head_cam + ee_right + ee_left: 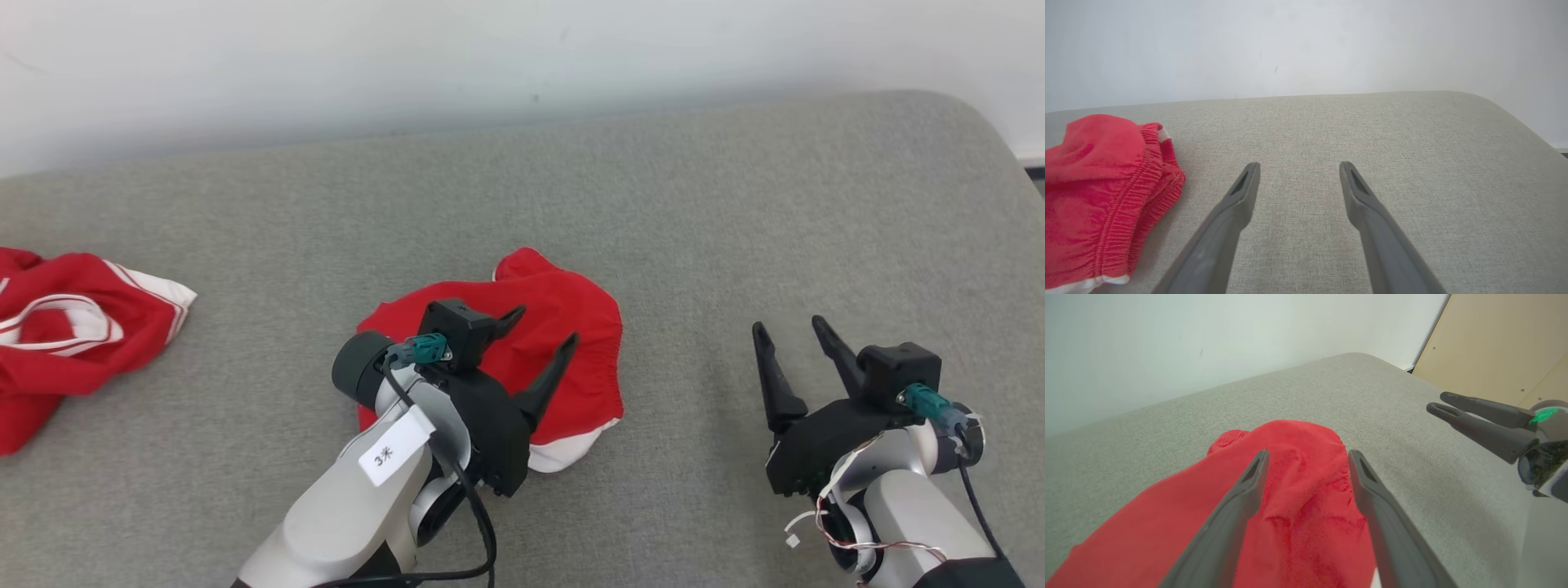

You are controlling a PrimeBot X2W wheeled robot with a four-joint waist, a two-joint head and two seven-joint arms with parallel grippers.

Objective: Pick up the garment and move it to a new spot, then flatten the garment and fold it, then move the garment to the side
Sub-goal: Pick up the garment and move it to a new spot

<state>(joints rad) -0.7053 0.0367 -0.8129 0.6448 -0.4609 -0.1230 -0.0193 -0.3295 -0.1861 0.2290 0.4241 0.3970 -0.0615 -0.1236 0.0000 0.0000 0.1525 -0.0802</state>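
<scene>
Left tool (545, 323) hangs over the red garment (580, 384) with its two dark fingers spread apart and nothing pinched between them; whether the tips touch the cloth I cannot tell. That garment lies bunched, a white band along its near edge, in the middle of the grey padded surface (735, 204). Right tool (789, 324) sits well to its right, fingers likewise apart, above bare grey fabric. A second red-and-white garment (73, 335) lies crumpled at the far left.
</scene>
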